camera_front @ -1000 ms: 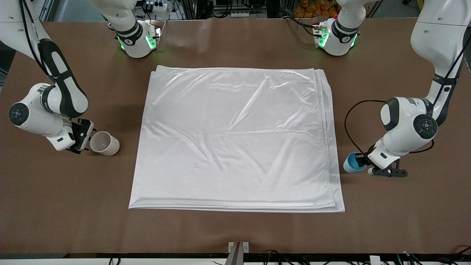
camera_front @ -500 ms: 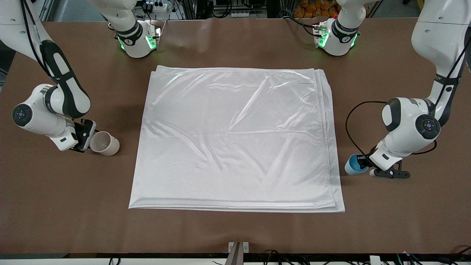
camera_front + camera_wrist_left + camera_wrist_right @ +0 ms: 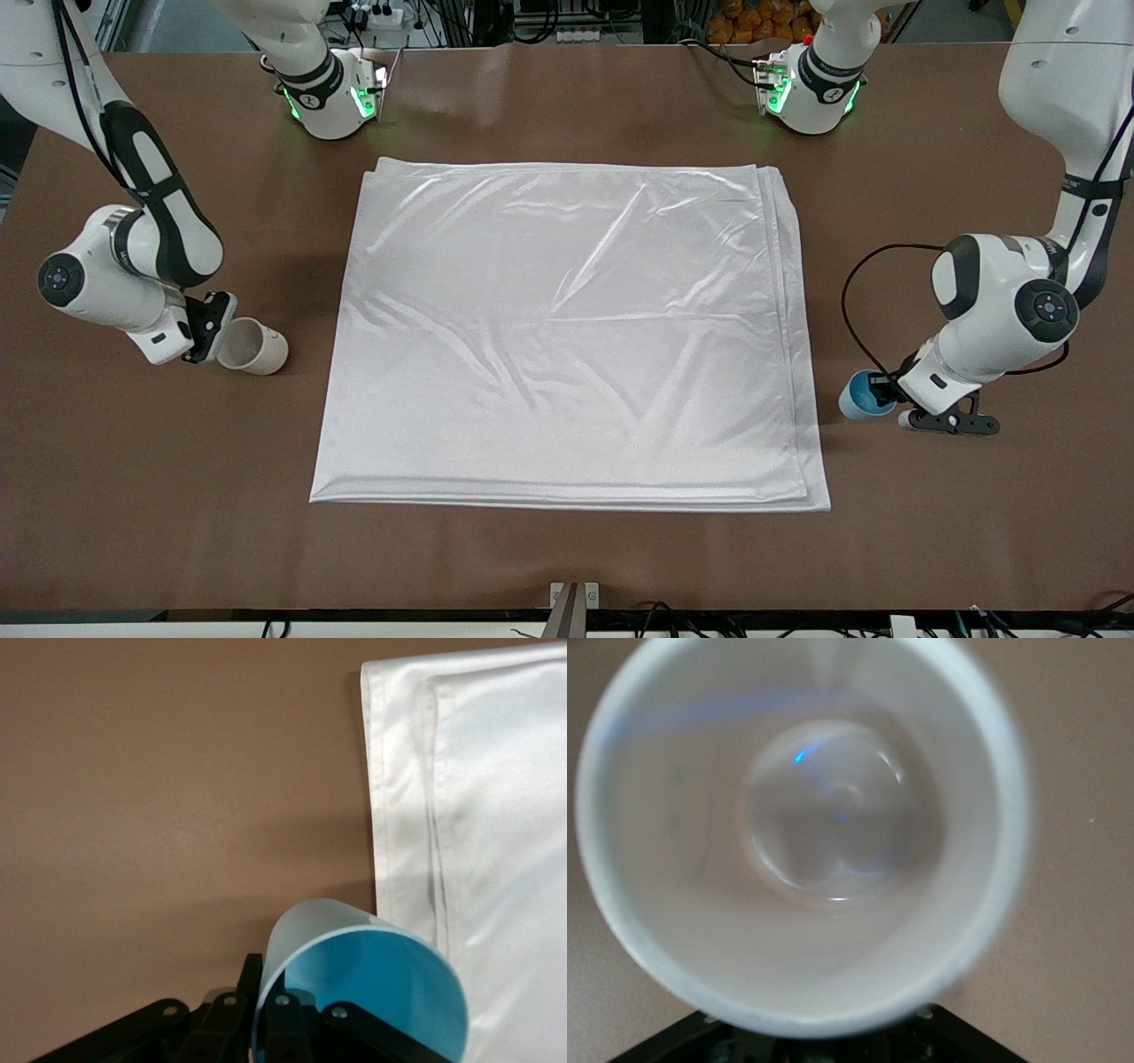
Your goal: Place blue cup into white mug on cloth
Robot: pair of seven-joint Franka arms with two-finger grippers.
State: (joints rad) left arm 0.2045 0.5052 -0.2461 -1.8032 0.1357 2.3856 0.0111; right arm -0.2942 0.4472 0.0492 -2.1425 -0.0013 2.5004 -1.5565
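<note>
Blue cup (image 3: pixel 861 395) clenched in our left gripper (image 3: pixel 889 393) and our right gripper (image 3: pixel 215 330) closing on the white mug, the cloth (image 3: pixel 567 337) lying between them.

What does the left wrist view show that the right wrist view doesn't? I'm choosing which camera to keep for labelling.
Only the left wrist view shows the blue cup, tilted with its light blue inside visible, dark fingers at its rim, and a layered edge of the cloth beside it. Only the right wrist view shows the mug, seen straight down its mouth, empty and filling most of the picture. Both share the bare brown table and a cup seen close up at that arm's own gripper.
</note>
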